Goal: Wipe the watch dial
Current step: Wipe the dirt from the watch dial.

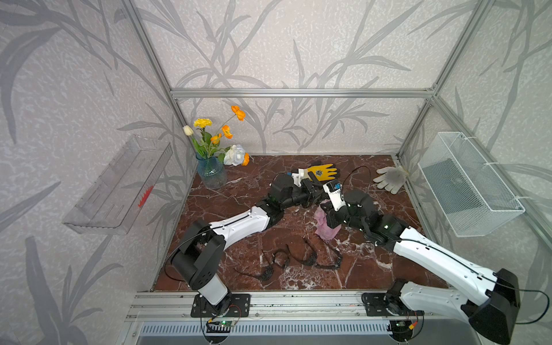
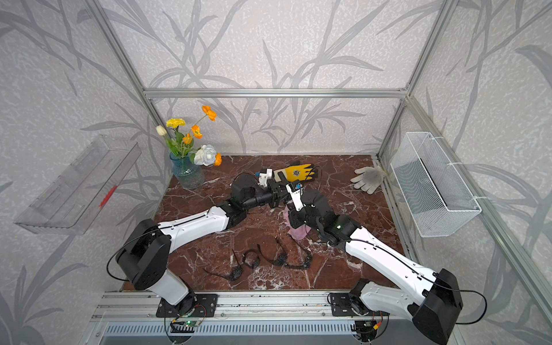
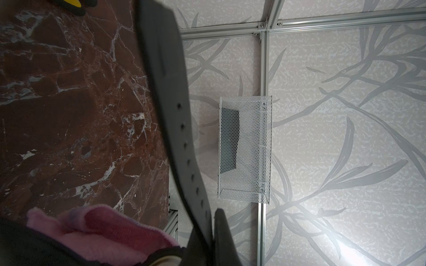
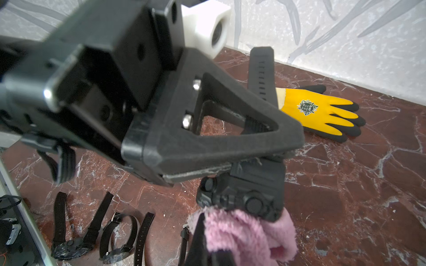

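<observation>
A black watch hangs above the middle of the table. My left gripper is shut on its holed strap, close to the case. A fluffy pink cloth is bunched against the watch case, with my right gripper shut on it. A pale sliver of the dial shows beside the cloth; the cloth hides the rest of it. In both top views the two grippers meet mid-table, left gripper and right gripper, with the cloth hanging below them.
Several other black watches lie on the marble table towards the front. A yellow glove and a grey glove lie at the back, a flower vase at back left. A wire basket hangs on the right wall and a clear shelf on the left wall.
</observation>
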You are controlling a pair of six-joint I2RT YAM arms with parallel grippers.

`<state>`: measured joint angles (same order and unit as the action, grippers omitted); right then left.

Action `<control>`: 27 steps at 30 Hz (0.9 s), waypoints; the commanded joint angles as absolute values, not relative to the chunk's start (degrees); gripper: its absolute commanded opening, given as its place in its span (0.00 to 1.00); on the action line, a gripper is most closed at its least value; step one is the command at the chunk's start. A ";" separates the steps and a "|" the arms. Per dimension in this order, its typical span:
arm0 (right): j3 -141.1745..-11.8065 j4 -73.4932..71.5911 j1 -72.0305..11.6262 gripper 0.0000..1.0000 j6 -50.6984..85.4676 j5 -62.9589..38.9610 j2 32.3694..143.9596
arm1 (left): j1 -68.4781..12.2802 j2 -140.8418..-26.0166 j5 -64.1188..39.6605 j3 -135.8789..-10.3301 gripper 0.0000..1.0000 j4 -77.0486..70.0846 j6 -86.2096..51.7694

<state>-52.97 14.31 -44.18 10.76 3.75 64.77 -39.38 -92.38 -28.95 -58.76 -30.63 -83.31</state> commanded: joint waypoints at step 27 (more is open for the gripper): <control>-49.93 0.87 -43.51 0.00 14.06 -2.39 61.45 | -41.57 -88.42 -32.47 -58.95 0.00 -30.98 -82.69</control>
